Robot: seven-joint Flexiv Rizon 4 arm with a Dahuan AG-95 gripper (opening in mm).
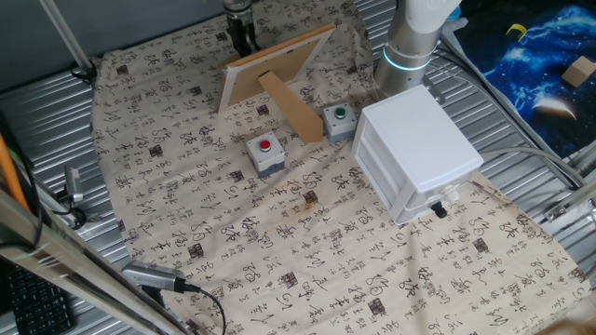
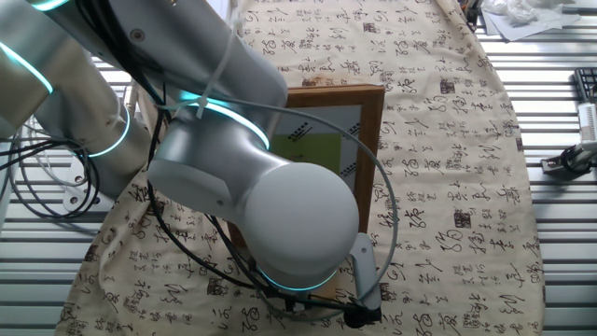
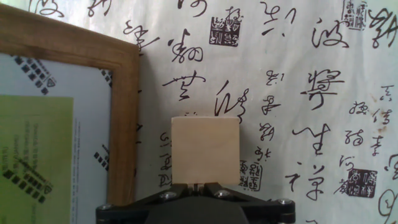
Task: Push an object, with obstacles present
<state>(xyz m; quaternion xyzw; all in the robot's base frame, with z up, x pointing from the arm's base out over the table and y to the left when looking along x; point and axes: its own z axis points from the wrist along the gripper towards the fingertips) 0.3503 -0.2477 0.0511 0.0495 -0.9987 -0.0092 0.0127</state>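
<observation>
- At the far edge of the counter, behind the tan wooden picture frame (image 3: pixel 68 118), the claw (image 3: pixel 196 186) has its fingertips drawn together, gripping nothing, pressed against the near face of the small plain tan wooden block (image 3: pixel 205 151).
- That block sits on the calligraphy-printed cloth (image 3: pixel 298 112) just beside the frame's right rail.
- The claw is standing still; the next move calls for a straight line that keeps the block off the rail.

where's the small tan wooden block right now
In the hand view, the small tan wooden block sits on the patterned cloth just ahead of the end effector, immediately right of the wooden picture frame.
</observation>
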